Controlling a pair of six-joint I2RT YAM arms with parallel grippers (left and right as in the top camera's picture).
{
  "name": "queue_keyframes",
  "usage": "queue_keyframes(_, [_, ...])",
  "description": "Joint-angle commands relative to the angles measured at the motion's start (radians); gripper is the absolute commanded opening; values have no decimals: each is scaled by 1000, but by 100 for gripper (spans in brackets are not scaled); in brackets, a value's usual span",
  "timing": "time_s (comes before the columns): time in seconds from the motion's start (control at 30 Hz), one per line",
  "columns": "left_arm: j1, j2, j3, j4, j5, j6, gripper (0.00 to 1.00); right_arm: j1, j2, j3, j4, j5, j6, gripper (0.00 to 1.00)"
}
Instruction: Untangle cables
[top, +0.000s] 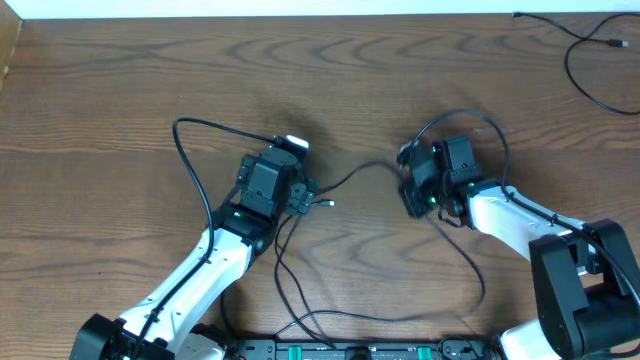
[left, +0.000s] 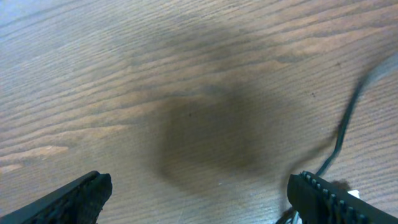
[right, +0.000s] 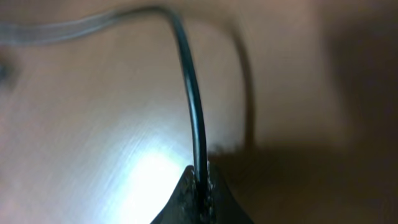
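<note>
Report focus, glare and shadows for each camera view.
Overhead: sharp and evenly lit. Left wrist: a dark shadow patch on the table ahead of the open left gripper; the cable at right is smeared. Right wrist: too close, soft focus; glare on the table left of the black cable pinched in the right gripper.

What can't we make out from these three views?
- Overhead: fingertips of the left pincer are hidden beneath its own body.
- Right wrist: the black cable clamped in the shut right pincer blurs and exits the left edge; which cable it is, cannot tell.
- Left wrist: the thin cable at right is blurred, and its lower end disappears behind the pincer's finger.
- Overhead: the corner cable runs off the right edge.
</note>
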Motion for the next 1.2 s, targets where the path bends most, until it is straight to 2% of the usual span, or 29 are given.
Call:
queue_keyframes(0.0, [4,8,3,1,-9,-13,95,0,8,6,209,248,161,1])
queue_keyframes(0.07, [4,8,3,0,-8,-13,95,-23,9,8,443,372,237,1])
queue_keyframes(0.13, [4,8,3,0,-8,-43,95,-66,14,27,598,460,295,1])
queue_keyframes(0.2, [4,8,3,0,-8,-70,95,-125,22,71,678,481,331,1])
queue_keyframes(0.3, [4,8,2,0,-9,-72,95,-234,43,171,684,480,353,1])
queue_keyframes(0.47, [4,8,2,0,-9,-72,96,-428,130,365,547,476,353,1])
queue_keyframes(0.63, [4,8,3,1,-9,-72,95,-499,172,402,433,288,286,1])
queue_keyframes(0.67, [4,8,3,1,-8,-72,95,-494,172,402,399,251,235,5])
queue_keyframes(0.7, [4,8,3,1,-8,-72,95,-489,172,402,372,214,198,17])
queue_keyframes(0.77, [4,8,3,0,-8,-73,96,-481,172,402,313,154,145,45])
queue_keyframes(0.8, [4,8,3,0,-8,-73,95,-473,172,402,266,129,120,64])
queue_keyframes(0.83, [4,8,3,0,-8,-73,95,-467,172,402,226,128,111,92])
queue_keyframes(0.87, [4,8,2,0,-8,-73,95,-463,172,402,197,129,106,99])
queue_keyframes(1.03, [4,8,2,0,-8,-73,96,-446,172,402,55,116,96,99])
queue_keyframes(1.17, [4,8,3,-1,-9,-73,95,-398,172,402,-46,-91,-22,99])
